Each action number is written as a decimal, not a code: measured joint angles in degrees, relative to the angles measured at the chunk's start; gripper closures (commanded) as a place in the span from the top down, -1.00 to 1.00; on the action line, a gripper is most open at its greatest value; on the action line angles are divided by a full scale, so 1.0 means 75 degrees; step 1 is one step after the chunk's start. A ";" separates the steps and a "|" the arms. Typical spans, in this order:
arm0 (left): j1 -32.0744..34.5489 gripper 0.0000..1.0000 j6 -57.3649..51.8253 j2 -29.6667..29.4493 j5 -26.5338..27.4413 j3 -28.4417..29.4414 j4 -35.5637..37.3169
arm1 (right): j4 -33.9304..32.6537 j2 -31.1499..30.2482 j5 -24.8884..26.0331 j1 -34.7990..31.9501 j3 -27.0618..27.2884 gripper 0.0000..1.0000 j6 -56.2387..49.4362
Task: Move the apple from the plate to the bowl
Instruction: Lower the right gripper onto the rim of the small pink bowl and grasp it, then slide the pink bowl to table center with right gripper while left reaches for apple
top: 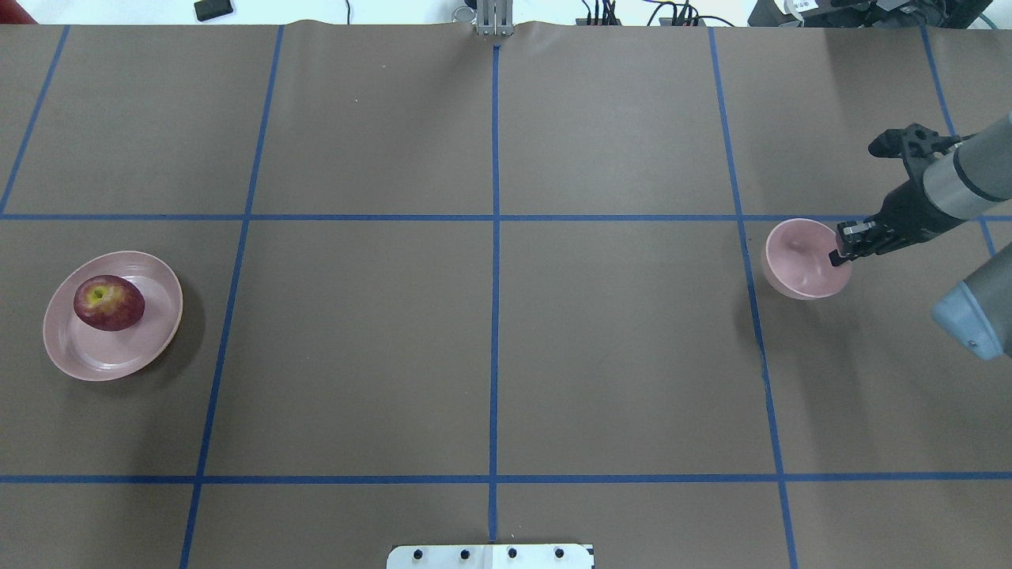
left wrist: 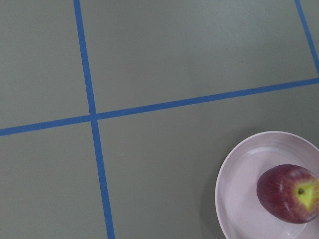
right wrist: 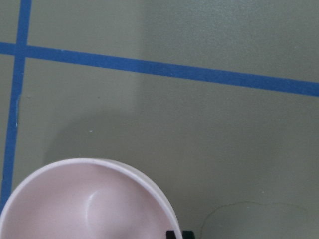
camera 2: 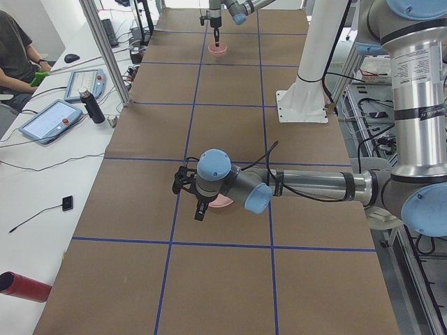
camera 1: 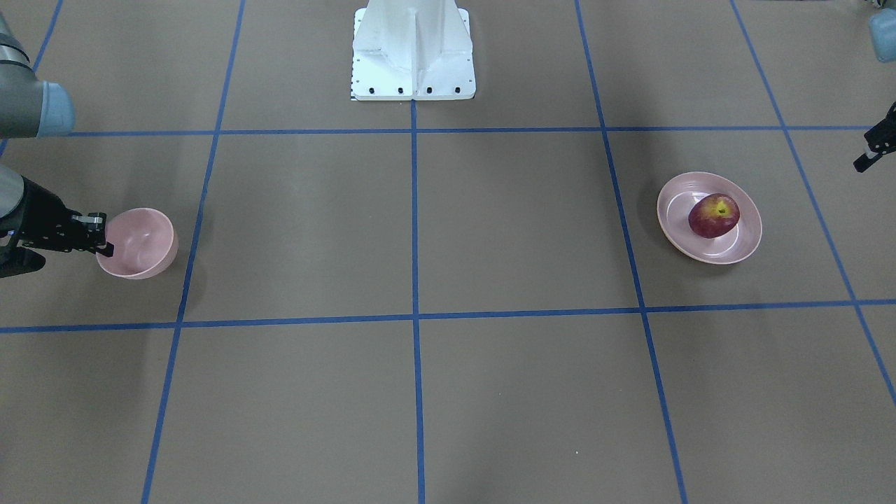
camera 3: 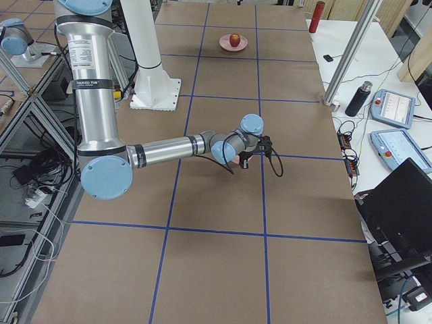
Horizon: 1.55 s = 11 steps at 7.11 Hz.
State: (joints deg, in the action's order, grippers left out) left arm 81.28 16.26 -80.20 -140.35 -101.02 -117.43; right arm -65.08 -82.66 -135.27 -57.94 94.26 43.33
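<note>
The dark red apple (camera 1: 712, 215) lies on the pink plate (camera 1: 675, 217), at the left in the overhead view, where the apple (top: 109, 303) sits on the plate's (top: 118, 359) far half. The left wrist view shows the apple (left wrist: 290, 193) and plate (left wrist: 239, 189) at bottom right. The small pink bowl (top: 798, 265) is far from them, tilted. My right gripper (top: 840, 251) is shut on the bowl's rim; it also shows in the front view (camera 1: 103, 236) beside the bowl (camera 1: 140, 245). My left gripper (camera 1: 866, 159) is beside the plate at the frame edge; it is open.
The brown table top carries a blue tape grid. The white robot base (camera 1: 413, 56) stands at the middle of the robot's side. Tablets and bottles (camera 2: 89, 106) lie on the white side table beyond the far edge.
</note>
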 measured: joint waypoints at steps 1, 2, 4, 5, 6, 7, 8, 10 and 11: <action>-0.0310 0.96 0.0447 -0.0024 -0.0002 -0.0205 -0.0003 | -0.0017 0.0628 0.0019 0.0364 0.0036 -1.00 0.1062; -0.0705 0.96 0.0954 -0.0071 0.0016 -0.0365 -0.0146 | -0.0066 0.1355 0.0275 0.0878 0.0006 -1.00 0.2295; -0.1433 0.96 0.1661 -0.0157 0.0193 -0.0434 -0.0590 | -0.0457 0.2707 0.1060 0.1722 -0.0263 -1.00 0.4040; -0.1727 0.96 0.1932 -0.0172 0.0361 -0.0430 -0.0668 | -0.0751 0.3477 0.1370 0.1922 -0.0790 -1.00 0.4562; -0.1961 0.96 0.2316 -0.0195 0.0480 -0.0417 -0.0693 | -0.0890 0.4145 0.1648 0.2071 -0.1438 -1.00 0.5021; -0.2186 0.96 0.2641 -0.0237 0.0665 -0.0414 -0.0693 | -0.0940 0.4527 0.1978 0.2244 -0.1865 -1.00 0.5265; -0.2425 0.96 0.2801 -0.0270 0.0966 -0.0421 -0.0694 | -0.0951 0.4703 0.2295 0.2409 -0.2053 -1.00 0.5380; -0.2674 0.96 0.2920 -0.0294 0.1358 -0.0443 -0.0709 | -0.0954 0.4964 0.2587 0.2653 -0.2288 -1.00 0.5600; -0.2718 0.96 0.2954 -0.0301 0.1398 -0.0462 -0.0712 | -0.0955 0.5051 0.2624 0.2715 -0.2377 -1.00 0.5721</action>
State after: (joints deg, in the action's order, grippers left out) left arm 60.90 38.42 -82.46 -129.86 -104.48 -122.77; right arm -72.25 -44.78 -115.59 -37.57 76.43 86.24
